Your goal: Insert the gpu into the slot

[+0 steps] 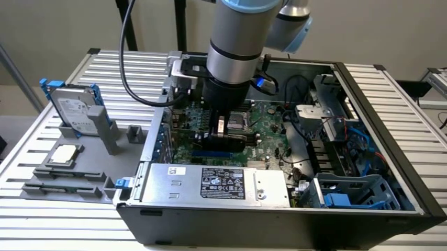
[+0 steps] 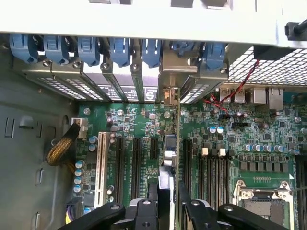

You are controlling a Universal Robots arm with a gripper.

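Note:
The gpu (image 2: 178, 125) is a thin green card seen edge-on, standing upright over the green motherboard (image 2: 144, 122). Its metal bracket end (image 2: 169, 96) sits against the row of rear case openings. My gripper (image 2: 168, 203) is shut on the card's upper edge, one finger (image 2: 144, 213) on each side. Long black slots (image 2: 136, 160) run parallel on either side of the card. Whether its lower edge is in a slot is hidden. In the exterior view the gripper (image 1: 222, 133) reaches down inside the open computer case (image 1: 391, 172) with the green card (image 1: 231, 141) between its fingers.
A silver labelled power-supply box (image 1: 216, 183) lies along the case's near wall. A white slot (image 2: 101, 163), memory slots (image 2: 216, 167) and the processor socket (image 2: 264, 203) flank the card. A blue drive cage (image 1: 349, 193) and cables fill the exterior view's right. A hard drive (image 1: 73, 112) stands outside.

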